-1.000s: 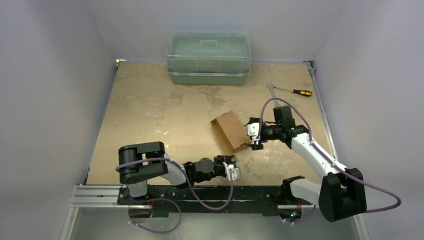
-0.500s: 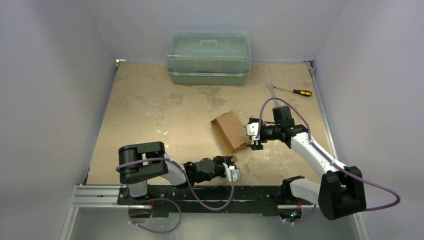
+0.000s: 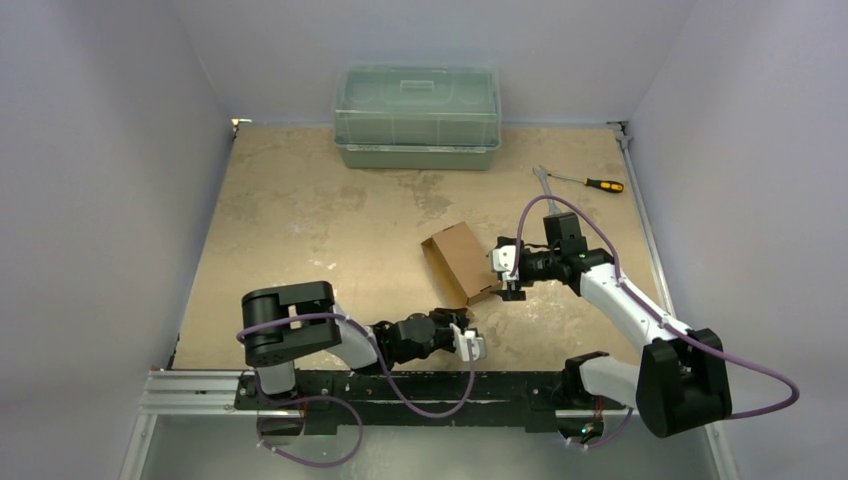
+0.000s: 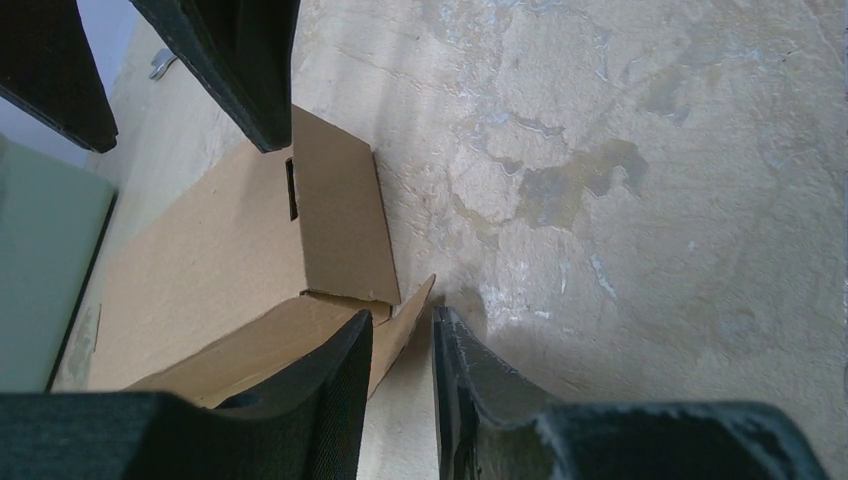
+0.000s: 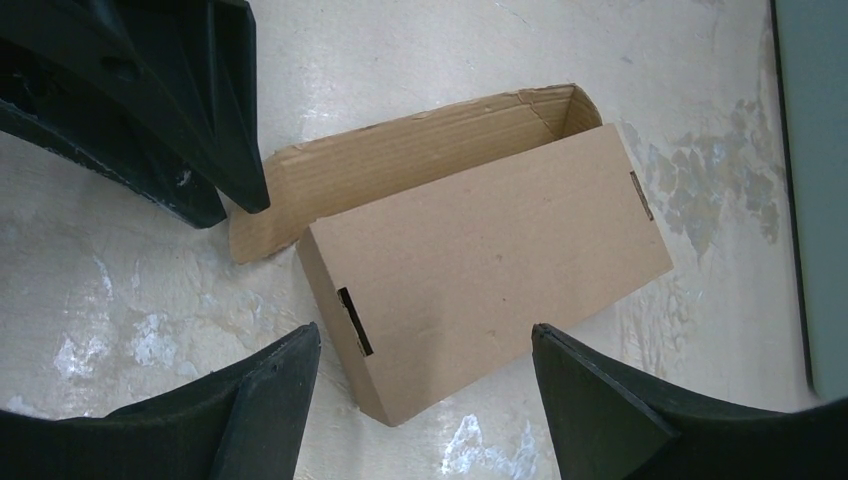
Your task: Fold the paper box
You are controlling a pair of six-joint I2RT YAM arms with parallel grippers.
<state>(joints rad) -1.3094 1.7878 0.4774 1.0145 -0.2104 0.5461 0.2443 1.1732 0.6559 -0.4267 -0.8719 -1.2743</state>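
The paper box (image 3: 458,255) is a brown cardboard carton lying on its side mid-table, with a slot in its closed end (image 5: 352,320) and a loose flap (image 4: 405,325) sticking out at the near end. My left gripper (image 4: 402,318) sits low at that end, its jaws narrowly apart. The flap tip lies between them against the left finger (image 4: 330,385), and bare table shows before the other finger. Seen from above, the left gripper (image 3: 470,340) is just near of the box. My right gripper (image 3: 507,272) stands wide open at the box's right side, and its fingers (image 5: 270,390) straddle the box's corner without touching.
A green translucent bin (image 3: 417,117) stands at the back wall. A screwdriver (image 3: 590,183) with an orange and black handle lies at the back right, beside a metal tool (image 3: 543,177). Grey walls close in the table on three sides.
My left gripper has edged a little right and toward the box's flap. The right gripper and the box have barely moved.
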